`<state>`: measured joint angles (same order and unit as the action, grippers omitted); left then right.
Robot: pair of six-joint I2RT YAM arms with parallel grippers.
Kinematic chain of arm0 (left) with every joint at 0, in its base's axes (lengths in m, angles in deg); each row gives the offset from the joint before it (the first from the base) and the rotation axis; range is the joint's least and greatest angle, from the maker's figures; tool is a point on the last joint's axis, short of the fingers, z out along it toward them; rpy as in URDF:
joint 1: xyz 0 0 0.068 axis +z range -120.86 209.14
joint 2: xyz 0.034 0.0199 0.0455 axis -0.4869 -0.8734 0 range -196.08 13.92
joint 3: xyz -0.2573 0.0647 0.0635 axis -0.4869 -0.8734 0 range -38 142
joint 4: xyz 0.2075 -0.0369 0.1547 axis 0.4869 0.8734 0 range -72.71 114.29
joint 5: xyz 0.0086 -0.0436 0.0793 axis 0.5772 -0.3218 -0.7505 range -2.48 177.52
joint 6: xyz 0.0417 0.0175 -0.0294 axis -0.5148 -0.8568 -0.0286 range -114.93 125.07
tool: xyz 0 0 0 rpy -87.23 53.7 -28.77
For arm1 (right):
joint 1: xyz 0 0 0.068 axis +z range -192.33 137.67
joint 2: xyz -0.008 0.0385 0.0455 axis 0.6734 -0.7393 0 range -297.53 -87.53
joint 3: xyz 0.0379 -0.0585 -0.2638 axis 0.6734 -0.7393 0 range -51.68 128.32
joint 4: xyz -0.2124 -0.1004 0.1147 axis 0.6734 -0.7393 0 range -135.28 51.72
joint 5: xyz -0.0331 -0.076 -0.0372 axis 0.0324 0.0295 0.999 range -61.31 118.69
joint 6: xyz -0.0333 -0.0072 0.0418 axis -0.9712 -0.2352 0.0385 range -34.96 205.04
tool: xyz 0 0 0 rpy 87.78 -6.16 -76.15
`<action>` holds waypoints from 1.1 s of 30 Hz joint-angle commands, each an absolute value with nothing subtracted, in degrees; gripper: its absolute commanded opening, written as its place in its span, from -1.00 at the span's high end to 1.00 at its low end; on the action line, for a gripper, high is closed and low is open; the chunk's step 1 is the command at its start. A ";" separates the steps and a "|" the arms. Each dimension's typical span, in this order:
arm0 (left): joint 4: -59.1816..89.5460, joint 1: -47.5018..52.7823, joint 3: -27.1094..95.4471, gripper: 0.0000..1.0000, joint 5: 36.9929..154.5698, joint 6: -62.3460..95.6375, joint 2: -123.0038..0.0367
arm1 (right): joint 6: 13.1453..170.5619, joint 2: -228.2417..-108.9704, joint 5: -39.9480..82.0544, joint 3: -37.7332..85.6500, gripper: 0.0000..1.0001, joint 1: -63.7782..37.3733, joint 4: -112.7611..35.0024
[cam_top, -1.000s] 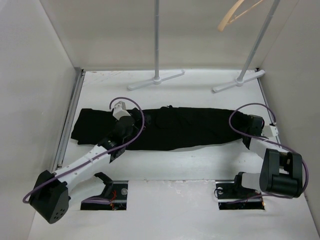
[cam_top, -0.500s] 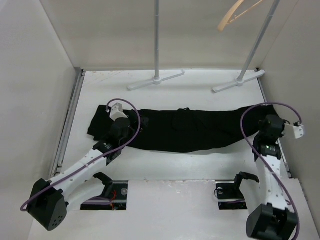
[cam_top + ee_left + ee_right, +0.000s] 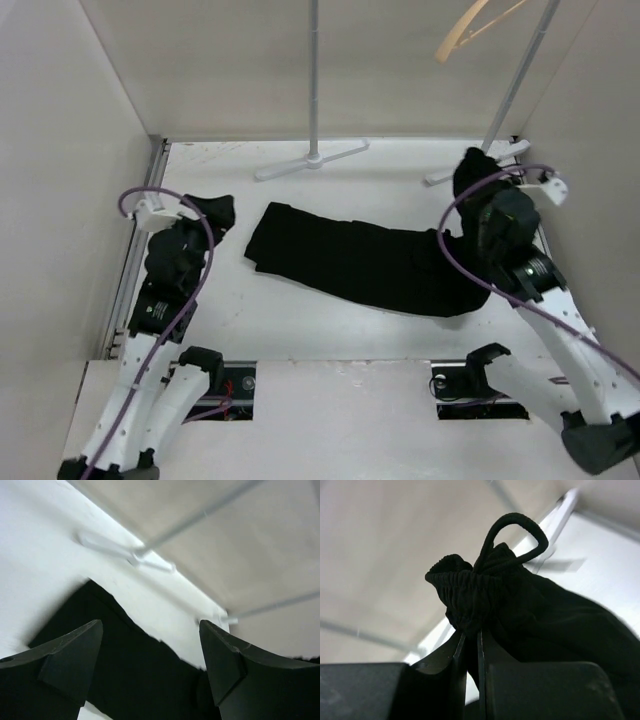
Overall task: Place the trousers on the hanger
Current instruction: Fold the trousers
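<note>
We start at the right tool (image 3: 471, 639). In the right wrist view it is clamped on the trousers (image 3: 545, 620). Its two fingers pinch the gathered elastic waistband, and a cord loop (image 3: 517, 515) stands up above the pinch. The top view does not show this grip clearly. There the tool and the cloth are one dark lump, raised near the foot of the right pole (image 3: 520, 80).

In the left wrist view the left tool (image 3: 150, 630) has its fingers apart, with nothing between them. Beyond them we see the other end of the trousers lying flat. The top view adds that this tool is near the left wall, close to that end but not touching it.

Only the top view shows the whole garment. It lies as a long black band across the white tabletop (image 3: 330, 320), from left of the middle to the right, and its right end is lifted.

Only this view also shows the hanger (image 3: 450, 44). It is high at the upper right beside the right pole, well apart from the trousers.

At the near edge, two dark cut-outs (image 3: 225, 385) hold wires.
</note>
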<state>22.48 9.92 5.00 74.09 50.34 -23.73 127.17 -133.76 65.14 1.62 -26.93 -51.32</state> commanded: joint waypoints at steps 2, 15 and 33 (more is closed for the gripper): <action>27.13 19.51 2.61 -0.54 81.80 50.32 -19.31 | 125.12 -142.96 78.07 9.30 0.91 -13.23 -49.98; 22.65 27.51 -2.31 -0.53 87.35 58.85 -15.79 | 125.12 -189.62 86.88 47.70 0.88 15.01 -51.02; 17.92 25.60 -3.72 -0.49 82.77 59.47 -21.13 | 126.09 -180.02 75.54 28.96 -0.35 19.24 -40.93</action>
